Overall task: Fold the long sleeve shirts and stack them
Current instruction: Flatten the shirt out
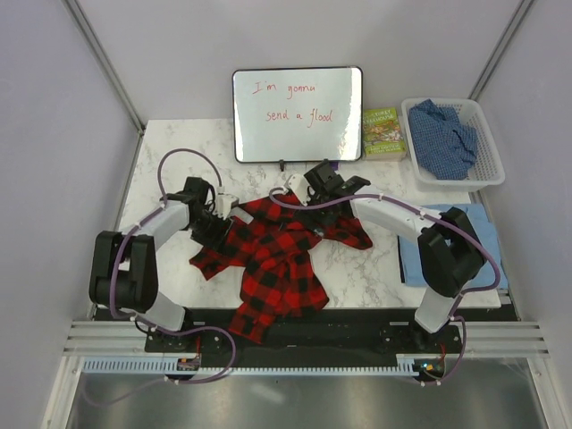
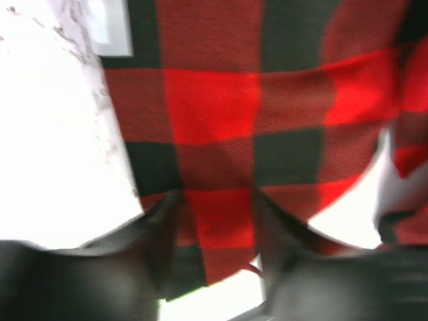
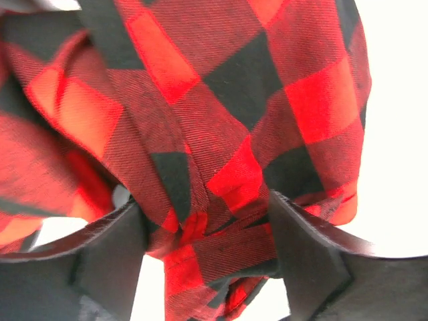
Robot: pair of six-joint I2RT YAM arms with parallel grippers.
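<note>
The red-and-black checked flannel shirt (image 1: pixel 268 259) lies crumpled mid-table, one part hanging over the near edge. My left gripper (image 1: pixel 222 227) is low over its left part. In the left wrist view the blurred left gripper (image 2: pixel 215 200) stands open, with flat flannel (image 2: pixel 214 107) between its fingers (image 2: pixel 160 234). My right gripper (image 1: pixel 301 188) is at the shirt's far edge. In its wrist view the right gripper (image 3: pixel 207 204) is open wide around a bunched fold of flannel (image 3: pixel 221 241). A light blue shirt (image 1: pixel 483 228) lies folded at the right. A darker blue speckled shirt (image 1: pixel 444 136) fills the basket.
A white basket (image 1: pixel 490 170) stands at the back right, with a green book (image 1: pixel 384 132) beside it. A whiteboard (image 1: pixel 298 114) with red writing stands at the back centre. Marble tabletop (image 1: pixel 170 174) shows at the left, and grey walls enclose both sides.
</note>
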